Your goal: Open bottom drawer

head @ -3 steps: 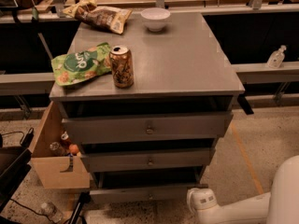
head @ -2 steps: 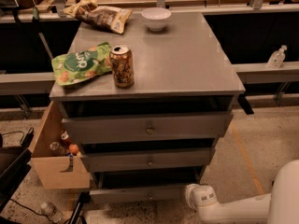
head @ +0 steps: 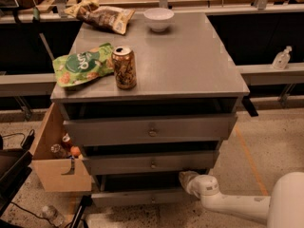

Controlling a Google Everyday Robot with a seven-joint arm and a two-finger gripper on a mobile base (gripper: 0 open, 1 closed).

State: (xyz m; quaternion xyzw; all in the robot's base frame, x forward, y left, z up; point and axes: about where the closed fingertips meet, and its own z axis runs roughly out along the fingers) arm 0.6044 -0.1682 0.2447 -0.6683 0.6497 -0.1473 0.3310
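The gripper (head: 186, 177) sits low in the view, at about 5 o'clock, by the upper right end of the bottom drawer (head: 137, 197) and in the dark gap under the middle drawer (head: 118, 164). It is closed, but I cannot tell whether it has hold of anything, because its tip is lost against the shadow. Behind it the white wrist (head: 207, 186) and arm (head: 237, 208) run off toward 4 o'clock.

The bottom drawer is the lowest and slimmest of the 3 grey fronts and looks shut or nearly so. Its small knob (head: 152, 199) is at the centre of the front, toward 8 o'clock from the gripper and apart from it.

To do this step well, there seem to be 2 options:
- Go to the knob and close around it squarely.
- Hook the top edge of the front from inside the gap, if the gripper is already seated there.

Either way, the pull should be straight out along the drawer's run, level and slow. A pull from the right end alone may rack the drawer and jam it. The wrist should stay below the middle drawer so that front is not dragged along.

On the table above, the can (head: 124, 68) stands upright beside the green bag (head: 78, 69), so a jerk on the cabinet could topple it
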